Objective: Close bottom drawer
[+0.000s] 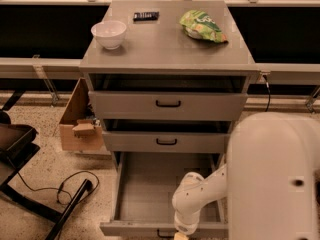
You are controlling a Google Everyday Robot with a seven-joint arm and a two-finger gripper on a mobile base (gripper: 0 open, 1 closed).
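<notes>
One gripper (180, 235) sits at the front of the bottom drawer (145, 194); open or closed, cannot tell. Off-centre pushing could jam it.

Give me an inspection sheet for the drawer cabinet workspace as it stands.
Surface: grey cabinet top, three items on it.
Job's things: bottom drawer pulled well out; nothing seen in its tray. Top drawer and middle drawer are much further in.
Clutter: white bowl, green snack bag, small black object.
Grippers: gripper at the bottom drawer's front edge, mostly cut off by the frame.
Cables: black cable looped on floor, left; another right of cabinet.
Surroundings: cardboard box left of the cabinet; speckled floor.
</notes>
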